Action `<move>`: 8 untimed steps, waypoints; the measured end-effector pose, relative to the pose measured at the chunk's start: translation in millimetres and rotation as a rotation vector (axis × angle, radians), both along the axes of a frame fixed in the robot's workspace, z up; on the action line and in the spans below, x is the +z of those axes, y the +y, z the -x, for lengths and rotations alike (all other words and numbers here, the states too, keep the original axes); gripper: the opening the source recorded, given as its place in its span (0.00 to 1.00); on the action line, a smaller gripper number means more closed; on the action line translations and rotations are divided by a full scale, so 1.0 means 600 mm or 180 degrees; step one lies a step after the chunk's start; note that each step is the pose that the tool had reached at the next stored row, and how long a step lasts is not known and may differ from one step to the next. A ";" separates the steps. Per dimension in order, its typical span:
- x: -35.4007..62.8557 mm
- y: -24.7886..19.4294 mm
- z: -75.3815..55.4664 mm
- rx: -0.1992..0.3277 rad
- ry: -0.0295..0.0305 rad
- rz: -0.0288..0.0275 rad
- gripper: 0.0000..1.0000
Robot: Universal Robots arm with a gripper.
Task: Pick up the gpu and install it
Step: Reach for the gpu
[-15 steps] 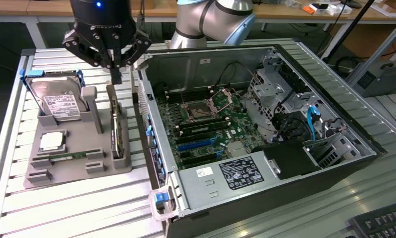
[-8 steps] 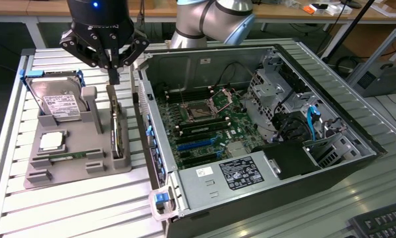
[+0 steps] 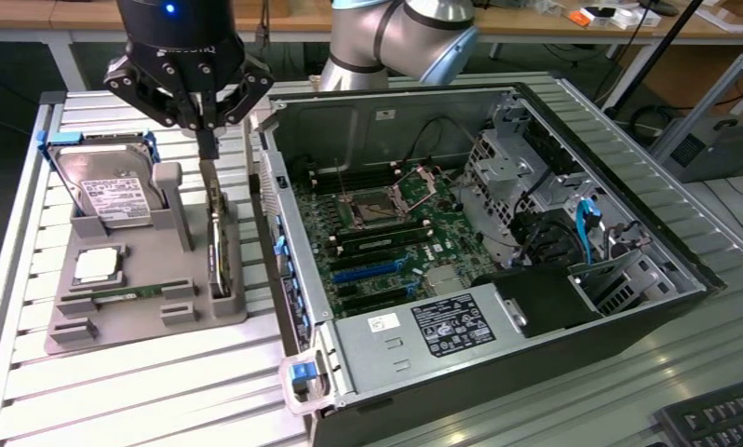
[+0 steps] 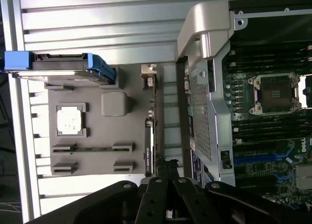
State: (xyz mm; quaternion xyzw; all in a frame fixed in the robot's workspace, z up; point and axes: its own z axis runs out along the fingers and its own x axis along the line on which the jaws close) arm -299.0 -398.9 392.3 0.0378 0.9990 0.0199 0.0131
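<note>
The gpu [image 3: 222, 244] stands on edge in a slot of the grey holder [image 3: 136, 321], on the side nearest the computer case [image 3: 471, 233]. In the wrist view the gpu [image 4: 150, 131] is a thin dark strip on the holder, along its edge nearest the case wall. My gripper [image 3: 203, 128] hangs just above the card's far end with its fingers drawn together and nothing seen between them. In the wrist view the gripper [image 4: 165, 164] sits slightly to the case side of the card. Blue expansion slots [image 3: 365, 275] lie free on the motherboard inside the open case.
The holder also carries a hard drive [image 3: 111, 191] in a blue caddy, a processor [image 3: 96, 265] and a green memory stick [image 3: 123, 295]. The case's metal wall [image 4: 204, 87] rises close beside the card. A keyboard [image 3: 720, 419] lies at the exterior view's lower right.
</note>
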 end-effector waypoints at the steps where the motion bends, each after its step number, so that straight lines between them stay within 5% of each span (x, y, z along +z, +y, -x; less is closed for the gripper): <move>1: 0.000 0.0000 0.001 0.0000 0.0000 0.0000 0.11; 8: 0.000 0.0000 0.007 0.0000 0.0000 0.0000 0.11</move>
